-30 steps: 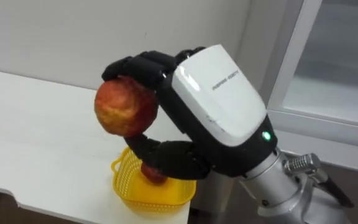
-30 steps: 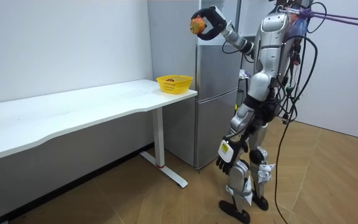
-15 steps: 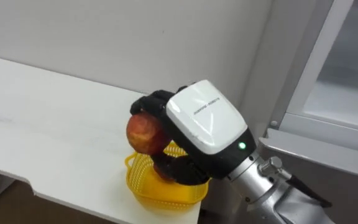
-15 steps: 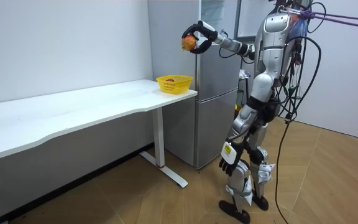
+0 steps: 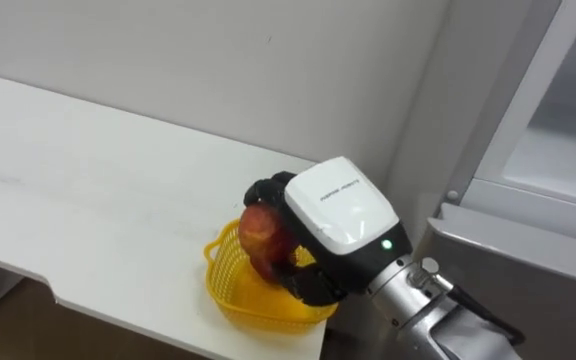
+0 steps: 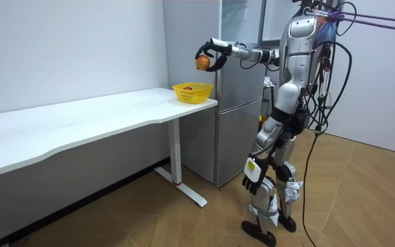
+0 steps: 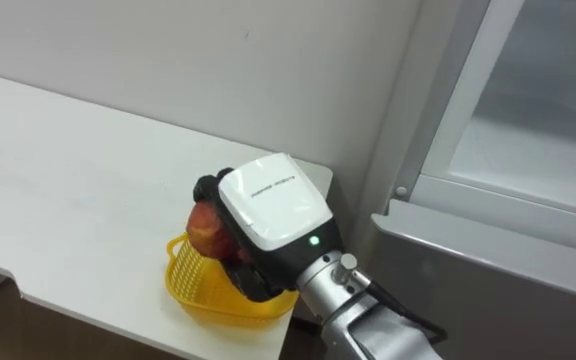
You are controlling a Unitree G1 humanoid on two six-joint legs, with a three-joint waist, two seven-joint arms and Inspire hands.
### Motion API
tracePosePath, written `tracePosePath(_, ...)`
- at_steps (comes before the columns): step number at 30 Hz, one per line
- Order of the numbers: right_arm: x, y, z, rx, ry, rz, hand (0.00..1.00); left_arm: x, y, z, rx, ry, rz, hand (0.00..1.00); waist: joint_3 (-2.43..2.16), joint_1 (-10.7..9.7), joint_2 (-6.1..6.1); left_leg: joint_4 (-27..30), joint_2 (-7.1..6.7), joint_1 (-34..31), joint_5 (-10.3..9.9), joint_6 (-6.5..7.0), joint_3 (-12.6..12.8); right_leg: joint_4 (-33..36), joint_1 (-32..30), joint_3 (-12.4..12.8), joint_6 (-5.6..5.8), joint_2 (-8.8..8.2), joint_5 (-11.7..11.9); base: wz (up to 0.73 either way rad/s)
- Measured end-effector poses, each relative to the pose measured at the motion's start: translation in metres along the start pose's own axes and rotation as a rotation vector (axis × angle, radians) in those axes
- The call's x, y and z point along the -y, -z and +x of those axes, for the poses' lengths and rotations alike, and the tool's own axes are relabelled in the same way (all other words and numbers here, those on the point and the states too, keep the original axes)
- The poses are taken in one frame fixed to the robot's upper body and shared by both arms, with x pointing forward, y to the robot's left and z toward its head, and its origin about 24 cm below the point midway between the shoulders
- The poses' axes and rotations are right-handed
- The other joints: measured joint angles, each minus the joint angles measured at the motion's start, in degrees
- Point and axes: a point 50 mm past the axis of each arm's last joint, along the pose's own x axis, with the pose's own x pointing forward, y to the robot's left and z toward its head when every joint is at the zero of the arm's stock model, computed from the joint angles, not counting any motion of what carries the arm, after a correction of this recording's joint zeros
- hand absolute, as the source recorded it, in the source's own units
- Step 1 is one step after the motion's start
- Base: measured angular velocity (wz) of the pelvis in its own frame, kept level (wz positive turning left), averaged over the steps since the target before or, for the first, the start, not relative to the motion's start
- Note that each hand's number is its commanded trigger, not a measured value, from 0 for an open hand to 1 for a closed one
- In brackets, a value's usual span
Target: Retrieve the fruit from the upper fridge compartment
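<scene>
— White wall behind, and on our left a long white table (image 5: 88, 190). What do we see at its end by the fridge?
— We see a yellow plastic mesh basket (image 5: 230, 302) on the corner, with something red lying inside.
— And the round red-and-yellow apple (image 5: 259, 232)?
— Up in the air above the basket, not touching it. Our right hand (image 5: 343, 205) has its dark fingers curled round it, arm stretched out level.
— To the right?
— A tall grey fridge (image 6: 237, 130) just beside the table; we stand before it.
— Our left hand (image 6: 247, 177)?
— It hangs by our thigh; whether it grips anything we cannot tell.
</scene>
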Motion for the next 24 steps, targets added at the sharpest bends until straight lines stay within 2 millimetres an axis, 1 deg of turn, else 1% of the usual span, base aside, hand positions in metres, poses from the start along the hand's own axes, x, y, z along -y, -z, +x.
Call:
tracePosePath(2,-0.004,0.003,-0.001,-0.014,-0.025,-0.001,1.00,0.000,0.001,0.000,-0.007,-0.002,-0.002,0.00,0.02,0.01,0.07,-0.02,-0.02,0.00,0.00,0.00,0.00,0.00,-0.01,0.02,0.00,-0.02,0.00,0.00)
tracePosePath(13,-0.011,0.007,-0.002,-0.045,-0.083,-0.004,1.00,0.000,0.000,0.000,-0.006,-0.004,-0.002,0.00,0.19,-0.01,0.46,-0.07,-0.04,-0.02,0.00,0.01,0.02,-0.04,-0.03,0.11,0.00,0.00,0.00,0.00)
tracePosePath(20,-0.021,0.014,-0.004,-0.077,-0.131,-0.014,1.00,-0.001,-0.001,0.000,0.001,-0.007,0.000,0.00,0.19,0.01,0.46,0.05,-0.07,-0.35,0.00,0.01,-0.04,-0.04,-0.25,-0.04,0.00,-0.05,0.00,0.00)
tracePosePath(24,-0.024,0.016,-0.005,-0.091,-0.147,-0.016,1.00,-0.003,-0.004,0.000,0.012,-0.012,0.002,0.00,0.18,0.02,0.44,0.07,-0.09,-0.54,0.00,0.02,-0.07,-0.02,-0.43,-0.09,0.00,-0.06,0.00,0.00)
